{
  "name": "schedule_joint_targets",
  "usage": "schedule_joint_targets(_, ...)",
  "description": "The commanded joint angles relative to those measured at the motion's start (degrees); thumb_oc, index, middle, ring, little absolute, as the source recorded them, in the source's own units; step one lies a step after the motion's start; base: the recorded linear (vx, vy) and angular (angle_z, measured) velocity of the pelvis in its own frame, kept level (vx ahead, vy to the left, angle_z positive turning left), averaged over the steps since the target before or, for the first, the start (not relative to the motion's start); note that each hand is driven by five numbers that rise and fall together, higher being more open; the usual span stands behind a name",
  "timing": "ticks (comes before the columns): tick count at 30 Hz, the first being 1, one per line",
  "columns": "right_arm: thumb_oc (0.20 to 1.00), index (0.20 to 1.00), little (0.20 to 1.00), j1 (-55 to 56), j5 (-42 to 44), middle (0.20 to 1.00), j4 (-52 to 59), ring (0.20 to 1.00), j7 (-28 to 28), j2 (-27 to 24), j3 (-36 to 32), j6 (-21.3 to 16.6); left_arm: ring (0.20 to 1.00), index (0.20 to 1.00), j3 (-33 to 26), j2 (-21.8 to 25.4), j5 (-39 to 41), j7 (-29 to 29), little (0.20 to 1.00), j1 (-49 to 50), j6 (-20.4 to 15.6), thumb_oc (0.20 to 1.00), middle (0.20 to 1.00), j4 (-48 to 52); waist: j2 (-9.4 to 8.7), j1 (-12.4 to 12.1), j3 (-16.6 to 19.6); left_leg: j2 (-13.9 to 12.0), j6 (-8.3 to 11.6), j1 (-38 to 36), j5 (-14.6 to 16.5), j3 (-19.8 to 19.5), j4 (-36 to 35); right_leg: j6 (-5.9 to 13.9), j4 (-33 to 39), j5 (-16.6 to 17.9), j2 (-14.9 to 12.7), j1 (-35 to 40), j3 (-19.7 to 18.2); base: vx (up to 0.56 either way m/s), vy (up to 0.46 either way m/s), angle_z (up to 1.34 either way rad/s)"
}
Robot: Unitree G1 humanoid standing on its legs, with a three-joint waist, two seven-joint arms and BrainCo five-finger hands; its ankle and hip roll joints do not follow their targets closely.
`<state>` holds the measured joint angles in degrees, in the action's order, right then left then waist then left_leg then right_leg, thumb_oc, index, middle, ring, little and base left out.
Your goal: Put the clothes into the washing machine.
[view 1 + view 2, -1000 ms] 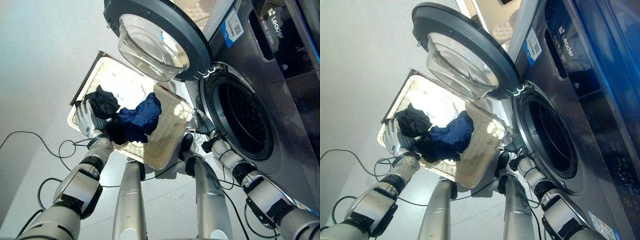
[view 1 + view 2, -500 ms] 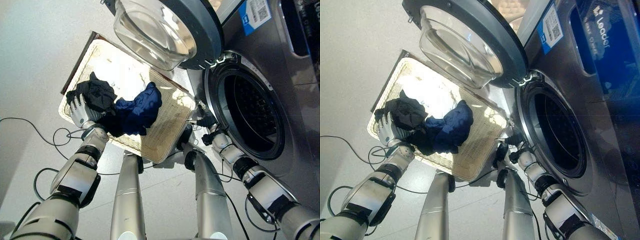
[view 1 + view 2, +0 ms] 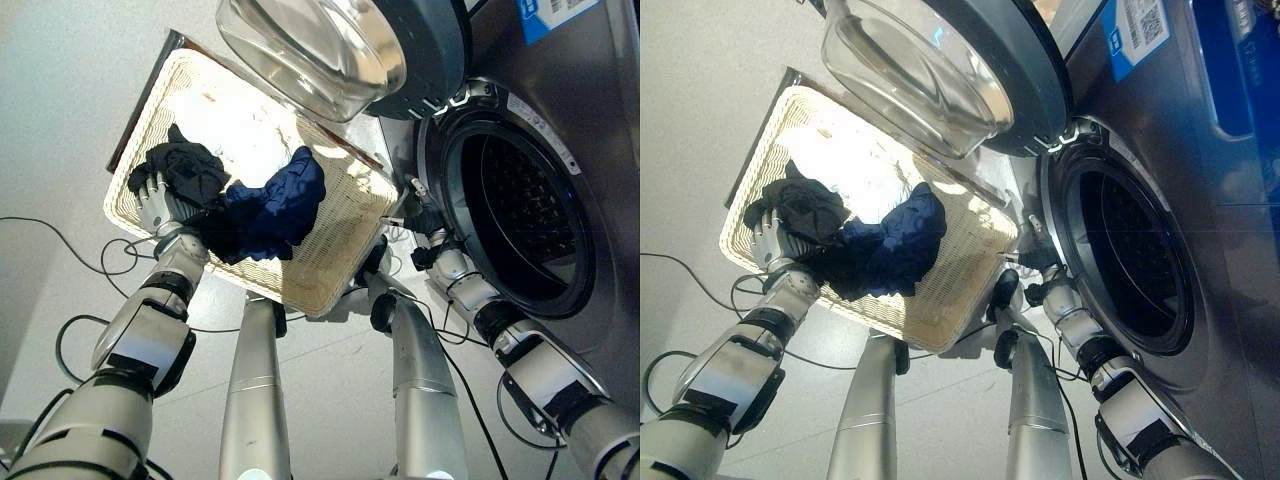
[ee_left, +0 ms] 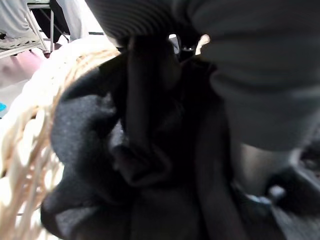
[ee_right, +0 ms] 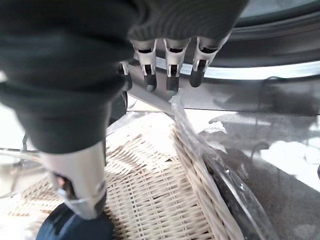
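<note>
A pale wicker basket [image 3: 335,285] lies on the floor beside the washing machine. Its drum opening [image 3: 520,210] is dark, and its round door [image 3: 400,40] stands swung out over the basket. In the basket lie a black cloth [image 3: 188,168] at the left rim and a navy cloth [image 3: 282,200] in the middle. My left hand [image 3: 160,212] reaches over the left rim, its fingers spread open on the black cloth [image 4: 125,150]. My right hand [image 3: 430,232] hovers at the basket's right corner [image 5: 195,165] by the drum's edge, fingers [image 5: 170,70] relaxed and holding nothing.
The machine's steel front [image 3: 590,120] fills the right side. The glass bowl of the door [image 3: 300,50] hangs over the basket's far end. Thin clear plastic [image 5: 185,125] lies along the basket's right rim. Light floor [image 3: 60,90] spreads to the left.
The whole picture has shifted, so the camera has moved. Both hands keep their places at the basket, and the black cloth looks a little more bunched at the left hand.
</note>
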<state>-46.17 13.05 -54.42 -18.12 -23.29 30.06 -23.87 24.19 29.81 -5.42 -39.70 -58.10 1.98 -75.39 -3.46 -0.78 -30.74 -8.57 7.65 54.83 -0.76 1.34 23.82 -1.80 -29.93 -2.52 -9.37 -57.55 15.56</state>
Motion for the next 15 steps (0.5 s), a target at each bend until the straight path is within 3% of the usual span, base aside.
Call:
schedule_joint_targets(1, 1.000, 1.000, 1.000, 0.99, 2.25, 1.000, 3.35, 1.000, -1.71, -1.31, -0.69, -2.60, 0.200, 0.200, 0.55, -0.54, 2.67, 8.84, 0.200, 0.10, -0.73, 0.200, 0.200, -3.51, -0.46, 0.50, 0.95, 2.39, 1.17, 3.12, -4.92, 2.67, -2.69, 7.05, -1.55, -0.08, 0.28, 0.13, -0.10, -0.01, 0.014, -0.04)
schedule_joint_targets(8, 1.000, 1.000, 1.000, 1.54, 3.75, 1.000, 2.49, 1.000, -2.75, -1.38, -1.86, -4.48, 0.200, 0.200, -1.76, -0.12, 2.77, 1.80, 0.200, 0.79, -6.12, 0.200, 0.200, -1.78, 0.06, 0.42, 0.95, 2.40, 1.28, 0.76, -4.81, 3.71, -3.71, 7.30, -0.79, 0.08, 0.15, 1.96, 0.04, 0.00, 0.002, -0.01)
schedule_joint_targets(15, 1.000, 1.000, 1.000, 2.31, 3.43, 1.000, 2.74, 1.000, -2.89, -0.96, -2.97, -5.16, 0.200, 0.200, -3.78, -0.80, 1.60, -2.37, 0.200, 2.88, -8.65, 0.200, 0.200, 0.75, 0.93, 0.21, 0.95, 2.55, 1.36, -2.43, -4.32, 4.49, -4.47, 7.29, -1.13, -0.58, -0.25, 4.16, 0.15, -0.01, 0.004, 0.00)
